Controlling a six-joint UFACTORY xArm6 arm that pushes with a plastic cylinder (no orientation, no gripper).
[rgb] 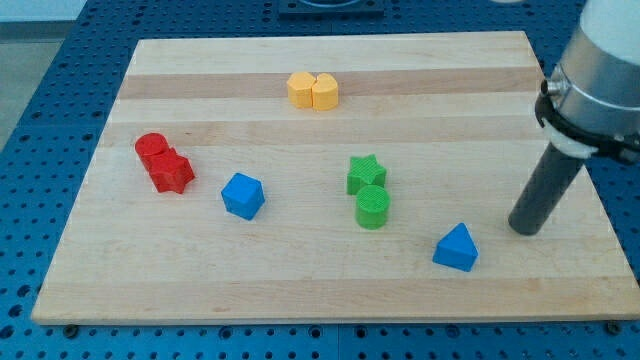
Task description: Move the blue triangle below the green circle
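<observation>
The blue triangle (456, 247) lies near the view's bottom right on the wooden board (330, 290). The green circle (373, 207) stands up and to the left of it, touching the green star (366, 173) just above. My tip (524, 230) rests on the board to the right of the blue triangle, slightly higher in the view, with a small gap between them. The dark rod rises from it toward the view's upper right.
A blue cube (243, 195) sits left of the green pair. A red circle (151, 148) and red star (171, 171) touch at the left. Two yellow blocks (313, 90) touch near the top. The board's right edge is close to my tip.
</observation>
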